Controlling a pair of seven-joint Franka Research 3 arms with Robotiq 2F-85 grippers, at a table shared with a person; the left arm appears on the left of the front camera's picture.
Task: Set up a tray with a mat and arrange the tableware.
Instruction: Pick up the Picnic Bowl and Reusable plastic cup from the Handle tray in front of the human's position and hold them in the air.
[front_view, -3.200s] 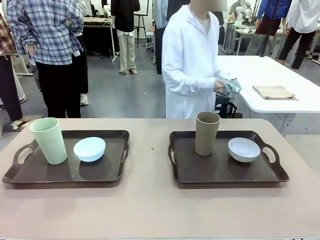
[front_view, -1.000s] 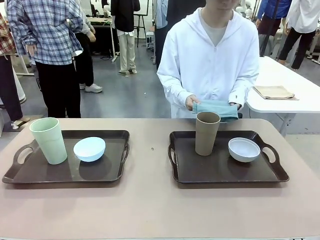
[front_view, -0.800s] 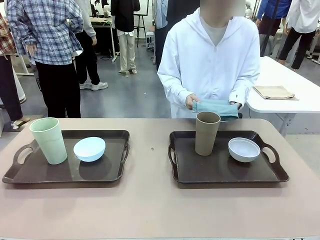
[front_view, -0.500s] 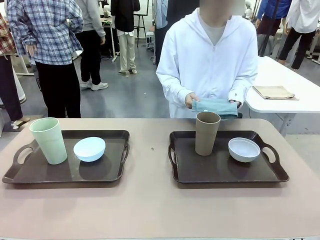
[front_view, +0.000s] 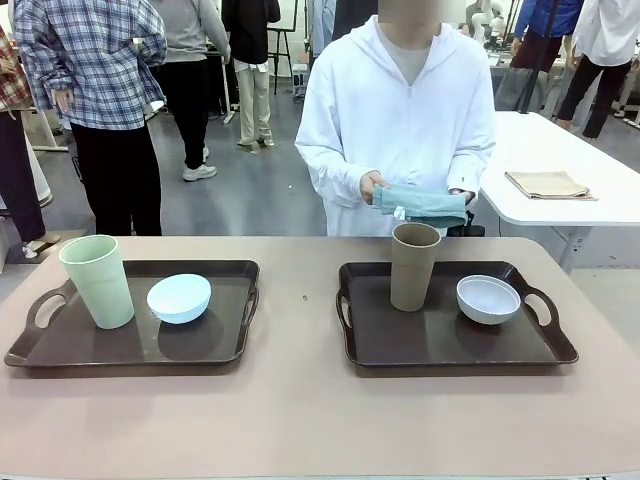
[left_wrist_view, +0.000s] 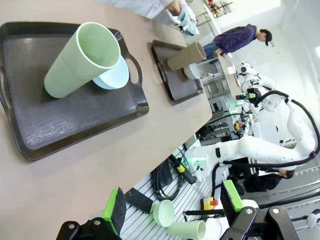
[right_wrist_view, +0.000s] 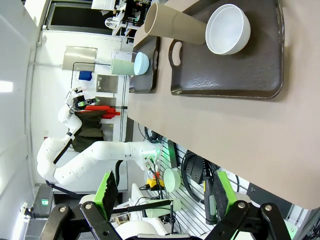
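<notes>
Beige desk surface was seen stretching across a busy workshop room. Two dark brown handled trays were laid side by side on it, apart from each other. On the left tray, a pale green cup was stood upright near the left handle, with a light blue bowl just beside it. On the right tray, a tan-brown cup was stood upright toward the left, and a white bowl was set near it on the right. Beyond the far edge, a person in a white hooded top was stood, and a folded teal cloth was held in both hands above the desk, behind the tan-brown cup. A folded beige cloth was laid on a white table farther back. The left end effector was seen off the desk's near edge, its green-padded fingers spread wide with nothing between them. The right end effector was likewise spread wide and empty, back from that edge.
</notes>
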